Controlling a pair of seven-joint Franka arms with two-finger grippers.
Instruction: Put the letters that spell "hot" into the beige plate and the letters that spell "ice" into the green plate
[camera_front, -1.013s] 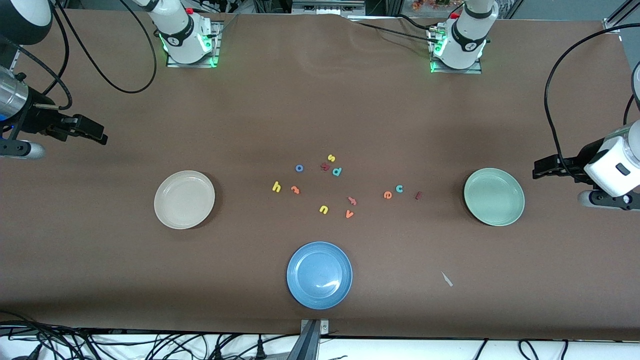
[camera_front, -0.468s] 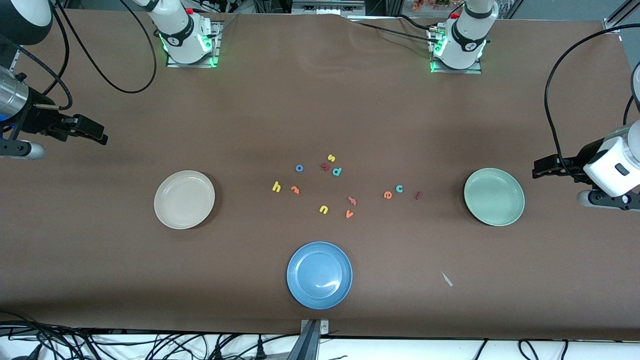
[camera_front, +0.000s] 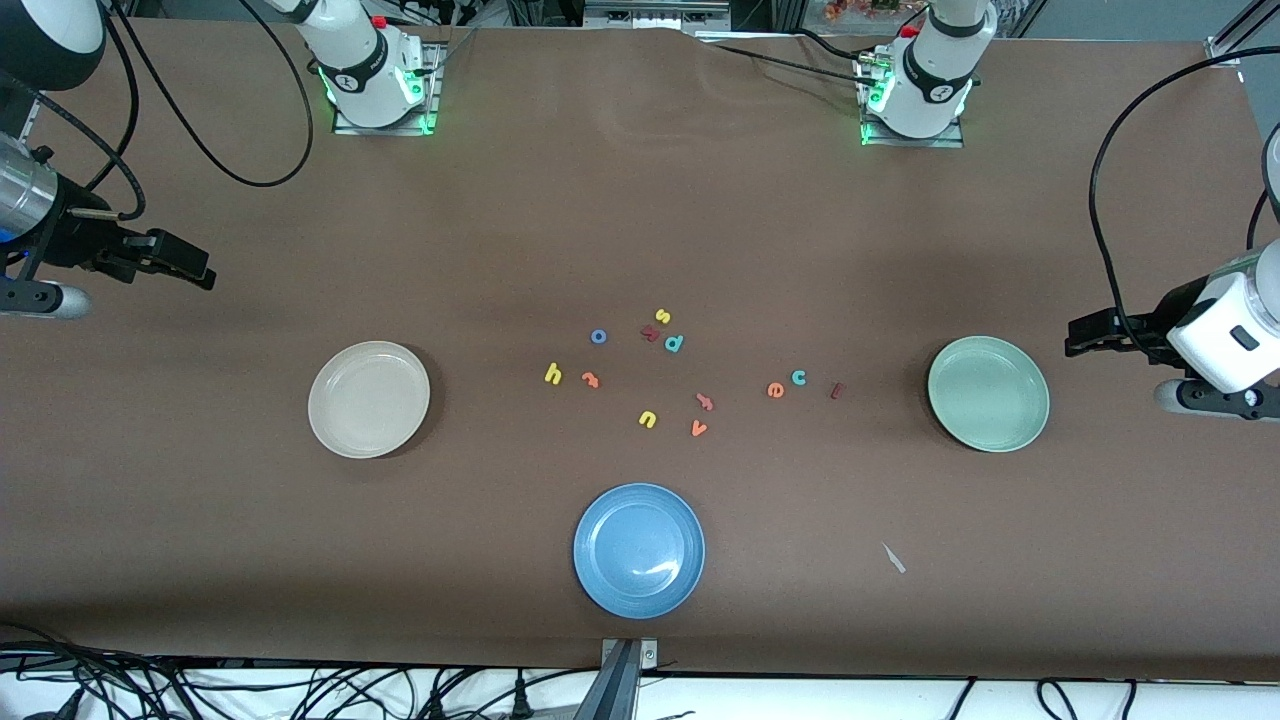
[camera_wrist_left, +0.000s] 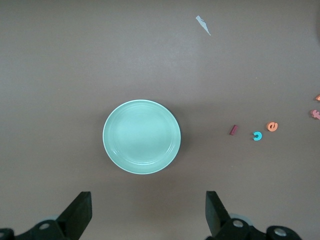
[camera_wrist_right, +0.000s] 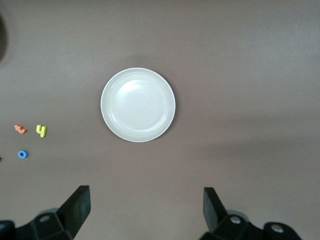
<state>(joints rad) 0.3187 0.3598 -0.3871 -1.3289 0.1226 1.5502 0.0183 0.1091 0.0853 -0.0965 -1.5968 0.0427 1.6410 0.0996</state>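
Both tools are parked with fingers spread wide, nothing pinched. The right tool (camera_front: 195, 272) is held up near the beige plate (camera_front: 369, 399), the left tool (camera_front: 1085, 335) near the green plate (camera_front: 988, 393). All letters are scattered on the worktop (camera_front: 640, 200) between the plates: h (camera_front: 553, 374), o (camera_front: 598, 336), t (camera_front: 590, 379), then e (camera_front: 775, 390), c (camera_front: 798, 377), i (camera_front: 837, 391), and some others. The blue plate (camera_front: 639, 550) is only caught by the front view.

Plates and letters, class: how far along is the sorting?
Done: nothing; the beige plate and green plate hold no letters. In hand: nothing; the left gripper and right gripper wait open at the table's ends. Left: h, o, t, i, c, e.
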